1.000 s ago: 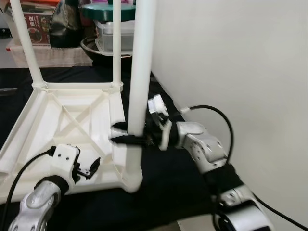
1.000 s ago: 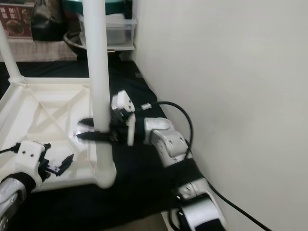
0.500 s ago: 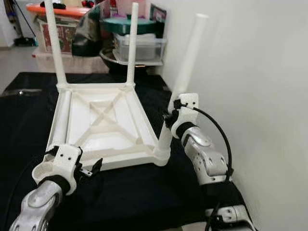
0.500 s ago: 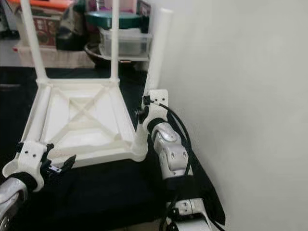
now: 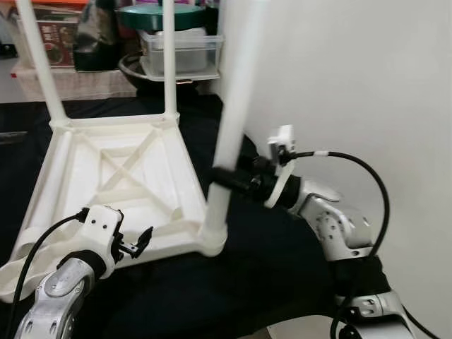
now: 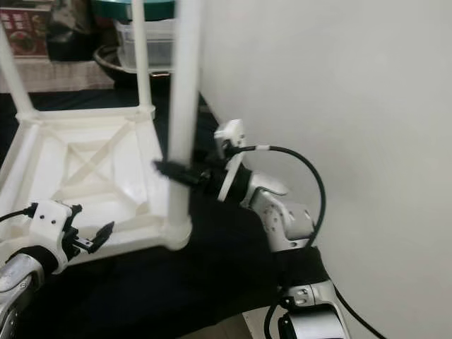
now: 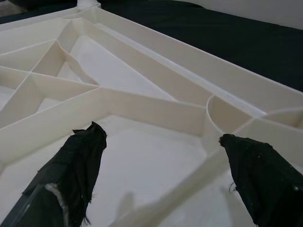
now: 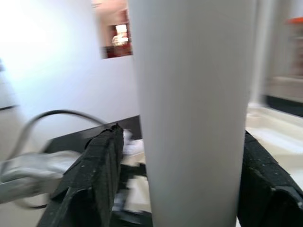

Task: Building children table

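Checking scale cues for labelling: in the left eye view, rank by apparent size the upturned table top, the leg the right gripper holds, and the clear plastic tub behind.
1. upturned table top
2. leg in the right gripper, enlarged by nearness
3. clear plastic tub

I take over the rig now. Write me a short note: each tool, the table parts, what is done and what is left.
Right tool: fingers around the near-right leg, which stands in its corner socket.
Left tool: open, empty, above the near-left part of the upturned tabletop.
Done: three legs stand, two far ones and this one.
Left: the near-left leg; I cannot tell if the held leg is fully seated.
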